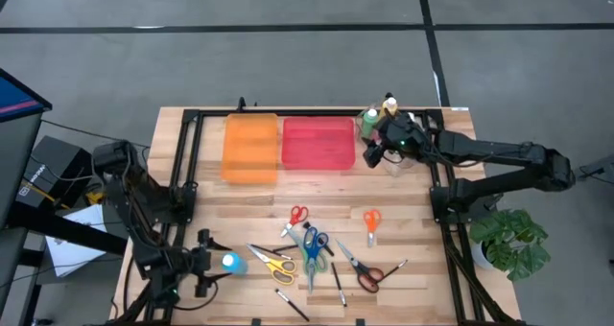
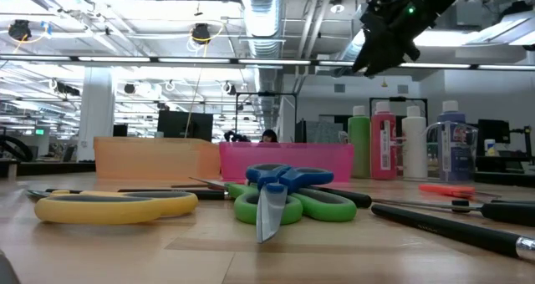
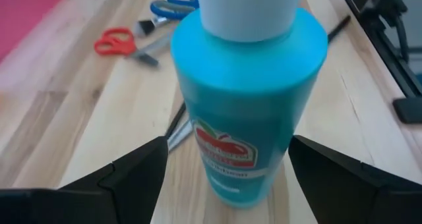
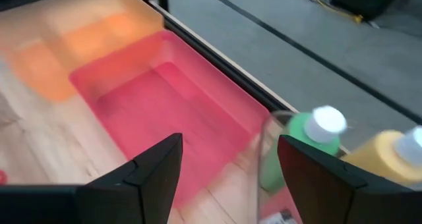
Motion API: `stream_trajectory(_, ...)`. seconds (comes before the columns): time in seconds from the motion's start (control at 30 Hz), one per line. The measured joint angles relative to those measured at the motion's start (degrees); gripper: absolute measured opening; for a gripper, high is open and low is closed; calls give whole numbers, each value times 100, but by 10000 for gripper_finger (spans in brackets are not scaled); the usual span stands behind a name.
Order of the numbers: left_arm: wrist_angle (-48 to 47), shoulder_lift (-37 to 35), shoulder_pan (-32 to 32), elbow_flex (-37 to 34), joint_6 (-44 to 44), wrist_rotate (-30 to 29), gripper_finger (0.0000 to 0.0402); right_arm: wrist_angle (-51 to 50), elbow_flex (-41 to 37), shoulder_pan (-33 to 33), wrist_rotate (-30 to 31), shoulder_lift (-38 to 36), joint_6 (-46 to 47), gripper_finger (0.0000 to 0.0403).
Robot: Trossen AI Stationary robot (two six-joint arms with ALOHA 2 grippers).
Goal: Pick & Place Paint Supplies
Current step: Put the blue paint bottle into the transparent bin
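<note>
Scissors (image 1: 310, 248) and brushes (image 1: 338, 283) crowd the table's (image 1: 413, 187) near middle. Bare wood between them and the trays (image 1: 288, 146). Bottles (image 1: 376, 122) cluster beside the pink tray (image 1: 318, 144).

overall light: bright and pretty even, all indoor stuff from overhead
light source: ceiling strip lights (image 2: 159, 60) in the low view
glare: the strip lights blow out to plain white, and so does the cap of the green bottle (image 4: 310, 148) in the right wrist view
shadows: soft and short on the wooden table (image 1: 240, 206), nothing harsh
blur: the pink tray (image 4: 171, 112) and orange tray (image 4: 79, 49) look smeared in the right wrist view
focus, low view: yellow scissors (image 2: 113, 205) up close are soft, the room behind is sharper
focus, left wrist: blue bottle (image 3: 250, 112) fills the shot and is a bit soft, the red scissors (image 3: 122, 43) behind it are fuzzy
</note>
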Motion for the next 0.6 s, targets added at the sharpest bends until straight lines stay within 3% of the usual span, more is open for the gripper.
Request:
stream_trajectory(0.23,382,463,88,0,-1,-373,309,705,0,537,-58,11,-55,246)
stream_trajectory(0.33,416,615,115,0,-2,-572,309,1103,0,805,-388,58,-65,246)
stream_trajectory(0.6,449,748,169,0,-4,-1351,309,2149,4,1561,-667,761,-505,246)
